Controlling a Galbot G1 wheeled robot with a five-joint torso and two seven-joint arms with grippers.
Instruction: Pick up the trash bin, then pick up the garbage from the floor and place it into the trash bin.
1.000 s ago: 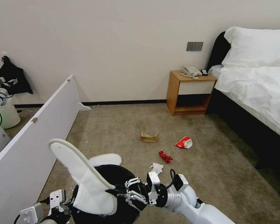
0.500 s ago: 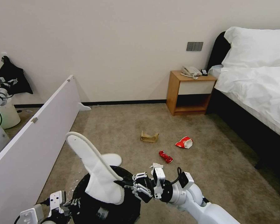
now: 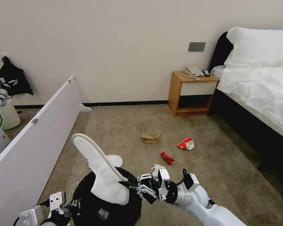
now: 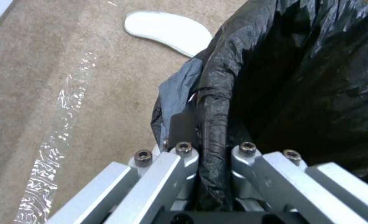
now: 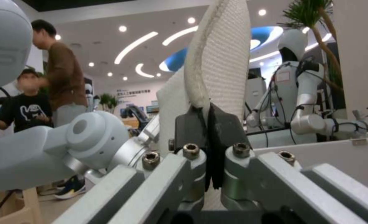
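The trash bin (image 3: 114,208), lined with a black bag, hangs low in front of me, and my left gripper (image 3: 73,205) is shut on its rim (image 4: 211,124). My right gripper (image 3: 127,185) is shut on the edge of a white slipper (image 3: 97,163), which stands tilted with its lower end above the bin's mouth. The right wrist view shows that slipper (image 5: 221,62) pinched between the pads. On the carpet lie a second slipper (image 3: 115,160), a crumpled tissue (image 3: 158,169), a red wrapper (image 3: 167,158), a red-and-white cup (image 3: 186,143) and folded cardboard (image 3: 151,138).
A long white panel (image 3: 31,141) runs along the left. A wooden nightstand (image 3: 191,92) and a bed (image 3: 261,91) stand at the right. Another robot stands beyond the panel. A clear plastic strip (image 4: 63,124) lies on the carpet by the bin.
My right gripper has carried the slipper to the right and lower, with its lower end still above the bin. The left gripper still holds the rim.
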